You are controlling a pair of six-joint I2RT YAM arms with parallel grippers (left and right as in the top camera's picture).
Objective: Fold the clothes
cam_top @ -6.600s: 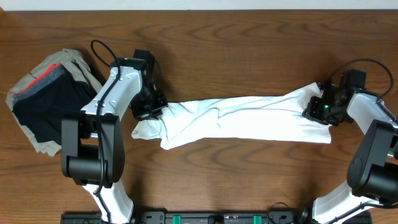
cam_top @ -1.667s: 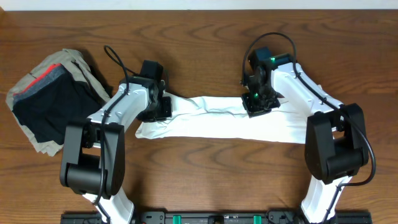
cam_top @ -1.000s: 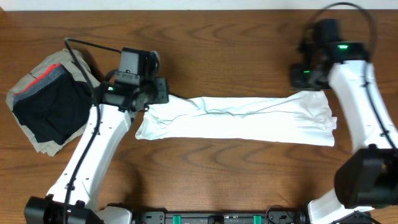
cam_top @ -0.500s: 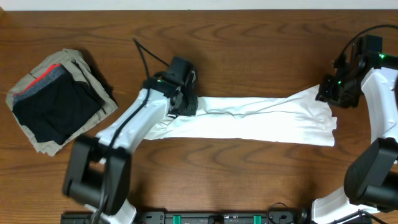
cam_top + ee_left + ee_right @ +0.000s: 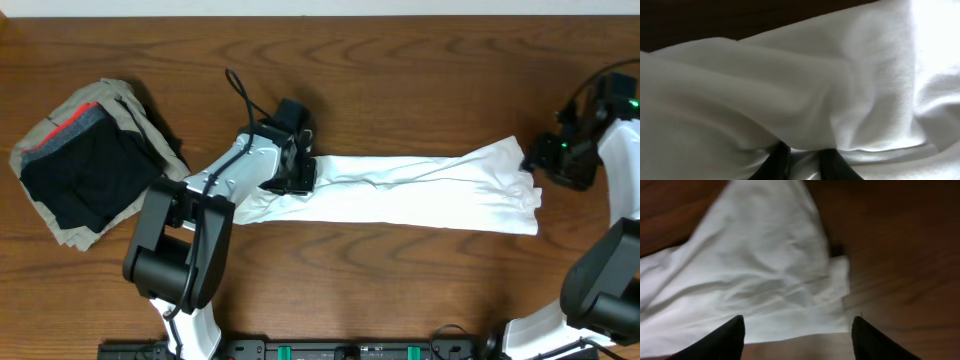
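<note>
The white T-shirt (image 5: 420,195) lies folded into a long wrinkly strip across the middle of the table; its print is hidden. My left gripper (image 5: 298,178) is down on the strip's left end. In the left wrist view its fingers (image 5: 807,162) are close together with white fabric (image 5: 840,75) pinched between them. My right gripper (image 5: 553,166) sits just off the strip's right end, above bare wood. In the right wrist view its fingers (image 5: 797,325) are wide apart and empty, with the shirt's right end (image 5: 765,265) just ahead.
A pile of folded black, grey, red and khaki garments (image 5: 85,160) lies at the far left. The wooden table (image 5: 400,290) shows in front of and behind the strip. The left arm's cable loops above the shirt's left end.
My right gripper has drawn back to the right and a little nearer, off the shirt's right corner. My left gripper stays on the shirt's left end.
</note>
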